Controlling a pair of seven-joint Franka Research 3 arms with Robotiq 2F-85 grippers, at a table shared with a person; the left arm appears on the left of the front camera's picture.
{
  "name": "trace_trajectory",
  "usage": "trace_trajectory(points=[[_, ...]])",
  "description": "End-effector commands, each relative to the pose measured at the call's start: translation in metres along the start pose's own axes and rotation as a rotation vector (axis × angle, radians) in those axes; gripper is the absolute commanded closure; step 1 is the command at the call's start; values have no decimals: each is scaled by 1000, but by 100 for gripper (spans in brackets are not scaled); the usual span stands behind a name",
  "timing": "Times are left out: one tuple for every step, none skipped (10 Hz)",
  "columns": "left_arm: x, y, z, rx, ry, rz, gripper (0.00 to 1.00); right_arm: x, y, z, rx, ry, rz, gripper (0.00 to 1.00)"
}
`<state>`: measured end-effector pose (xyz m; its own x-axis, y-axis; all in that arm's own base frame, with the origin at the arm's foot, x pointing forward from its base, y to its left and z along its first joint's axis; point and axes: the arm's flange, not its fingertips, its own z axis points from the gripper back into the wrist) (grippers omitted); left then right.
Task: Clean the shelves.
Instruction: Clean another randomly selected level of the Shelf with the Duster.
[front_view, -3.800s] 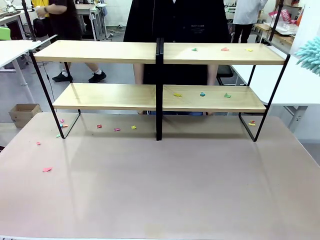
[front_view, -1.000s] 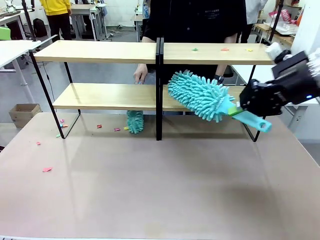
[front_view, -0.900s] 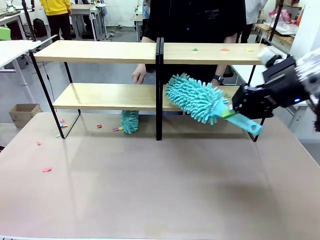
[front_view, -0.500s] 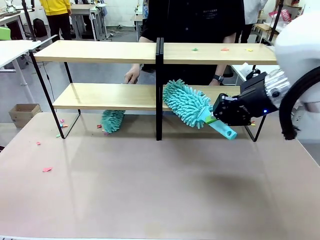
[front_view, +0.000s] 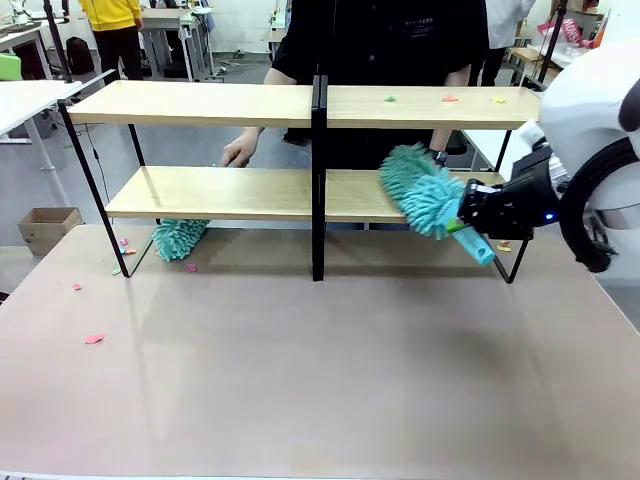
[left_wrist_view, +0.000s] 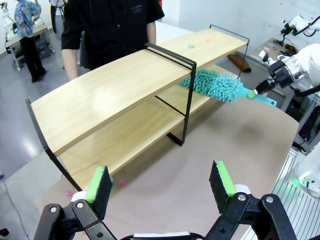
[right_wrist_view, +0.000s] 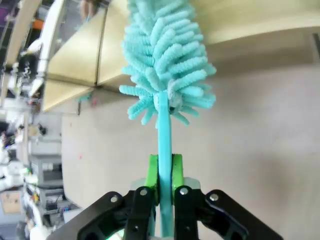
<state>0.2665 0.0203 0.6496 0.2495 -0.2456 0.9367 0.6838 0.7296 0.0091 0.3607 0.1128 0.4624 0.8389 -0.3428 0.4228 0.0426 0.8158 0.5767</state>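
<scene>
The shelves (front_view: 200, 103) stand across the far half of the table, four light wooden boards on a black frame. My right gripper (front_view: 478, 212) is shut on the handle of a teal fluffy duster (front_view: 418, 190), whose head lies on the lower right board. In the right wrist view the duster (right_wrist_view: 167, 55) points away from the gripper (right_wrist_view: 164, 175) toward the shelves (right_wrist_view: 75, 60). Small paper scraps (front_view: 450, 98) lie on the upper right board. My left gripper (left_wrist_view: 160, 182) hangs open above the table, facing the shelves (left_wrist_view: 115, 85).
A person stands behind the shelves; a hand (front_view: 238, 152) reaches past the lower left board, and a second teal duster (front_view: 180, 238) sweeps the table beneath it. Paper scraps (front_view: 94, 339) dot the table's left side. A cardboard box (front_view: 48, 228) sits on the floor at left.
My right gripper has drawn the duster to the right along the lower right board. The person's duster has swept left under the lower left board, pushing scraps along.
</scene>
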Motion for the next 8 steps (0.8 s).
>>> trace_trajectory(points=[[0,0,0,-2,3,1,0,-3,-23,10,-128,-151,-86,88],[0,0,0,-2,3,1,0,-1,-33,27,-229,-212,-111,88],[0,0,0,-2,3,1,0,0,-41,46,-304,-295,-105,88],[0,0,0,-2,3,1,0,0,-44,56,-297,-386,-71,88],[0,0,0,-2,3,1,0,-3,-43,60,-260,-411,-31,88],[0,0,0,-2,3,1,0,-11,-39,57,-257,-392,28,88],[0,0,0,-2,3,1,0,-20,-32,54,-163,-257,51,88],[0,0,0,-2,3,1,0,-22,-30,50,-104,-158,21,88]])
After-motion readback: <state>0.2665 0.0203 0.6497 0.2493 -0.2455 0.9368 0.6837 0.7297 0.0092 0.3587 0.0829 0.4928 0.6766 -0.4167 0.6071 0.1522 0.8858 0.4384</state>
